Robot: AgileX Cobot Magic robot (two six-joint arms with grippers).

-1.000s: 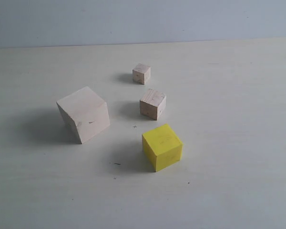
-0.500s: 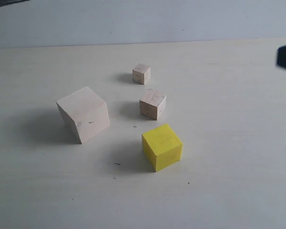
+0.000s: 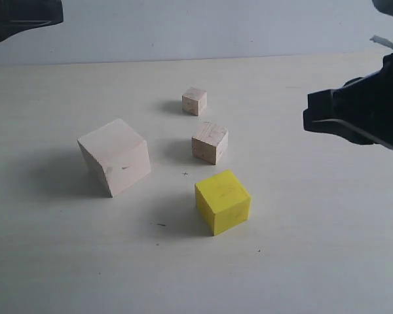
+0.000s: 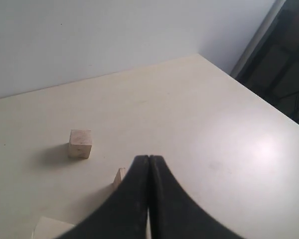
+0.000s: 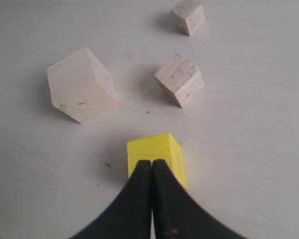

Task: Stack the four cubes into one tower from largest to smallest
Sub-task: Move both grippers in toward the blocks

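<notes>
So, both arms hang above the table [image 3: 314, 261] right now and neither one has anything in it. The right gripper [image 5: 152, 162] has its two black fingers pressed flat together, no gap, nothing between them. From its own camera the yellow cube [image 5: 154, 147] sits straight ahead of those closed tips, partly tucked behind them in the shot. The exterior view shows the gripper up in the air off to the side though, well apart from it. Out past the yellow one is the medium pale cube [image 5: 180, 79], and past that again the small pale cube [image 5: 188, 16]. The large pale cube [image 5: 81, 84] is off to one side of that line, turned so a corner edge faces the gripper.

Same story for the left gripper [image 4: 148, 157]: fingers squeezed together, holding nothing. The small pale cube is out ahead of it, clear of the tips, and a sliver of the medium pale cube peeks out right beside the fingers. In the exterior view only a dark chunk of this arm shows in the far corner, well away from the cubes.

All four cubes stand on the table on their own, none touching another.
</notes>
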